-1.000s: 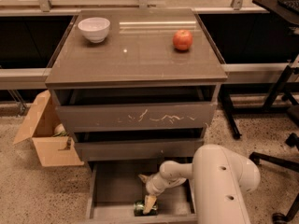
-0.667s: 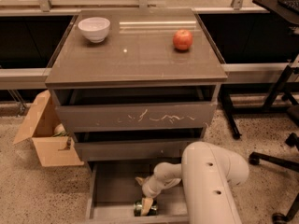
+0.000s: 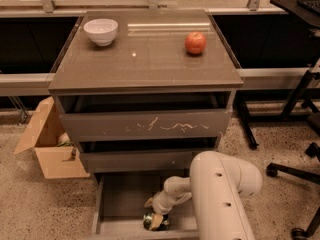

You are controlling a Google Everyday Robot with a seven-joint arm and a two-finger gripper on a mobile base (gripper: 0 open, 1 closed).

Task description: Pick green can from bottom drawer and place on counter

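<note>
The green can [image 3: 148,222] lies in the open bottom drawer [image 3: 120,199], close to its low front edge. My gripper [image 3: 153,212] reaches down into that drawer from the right and is open. One tan fingertip [image 3: 149,202] is just behind the can and the other [image 3: 158,220] lies across the can's front. My white arm [image 3: 220,194] covers the drawer's right half. The counter [image 3: 145,59] is the glossy grey-brown cabinet top above.
A white bowl [image 3: 100,31] stands at the counter's back left and a red apple [image 3: 195,42] at its back right. The scratched top drawer [image 3: 145,126] and the middle drawer [image 3: 135,159] stand slightly open. An open cardboard box [image 3: 47,144] sits left of the cabinet. Chair legs [image 3: 295,174] stand at the right.
My arm has shifted left and bulks larger over the drawer. The gripper stays at the can, now closer around it. The can has not visibly moved.
</note>
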